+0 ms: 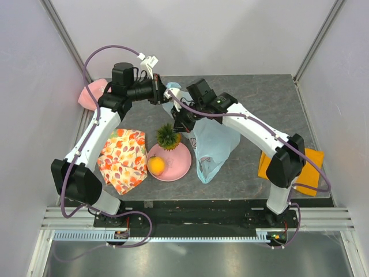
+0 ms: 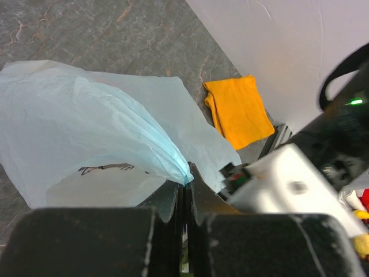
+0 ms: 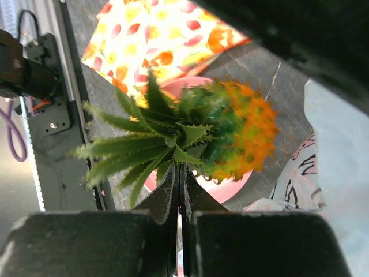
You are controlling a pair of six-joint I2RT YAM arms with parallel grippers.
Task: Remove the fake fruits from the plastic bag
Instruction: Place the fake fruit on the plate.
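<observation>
The light-blue plastic bag (image 1: 212, 144) lies in the middle of the table. Its top is pulled up towards my left gripper (image 1: 165, 94). In the left wrist view, that gripper (image 2: 187, 183) is shut on a bunched edge of the bag (image 2: 86, 127). My right gripper (image 1: 179, 125) is shut on a green leaf of the mini pineapple (image 1: 168, 137), which hangs over the far edge of the pink plate (image 1: 180, 164). The right wrist view shows the gripper (image 3: 180, 176), the pineapple (image 3: 236, 133) and the plate (image 3: 230, 186). The orange ball (image 1: 156, 165) sits on the plate. Other fruits are hidden.
A floral orange-and-white cloth (image 1: 122, 158) lies left of the plate and also shows in the right wrist view (image 3: 155, 34). A flat orange cloth (image 1: 314, 167) lies at the right edge and also shows in the left wrist view (image 2: 236, 109). A pink object (image 1: 92, 94) sits at the far left.
</observation>
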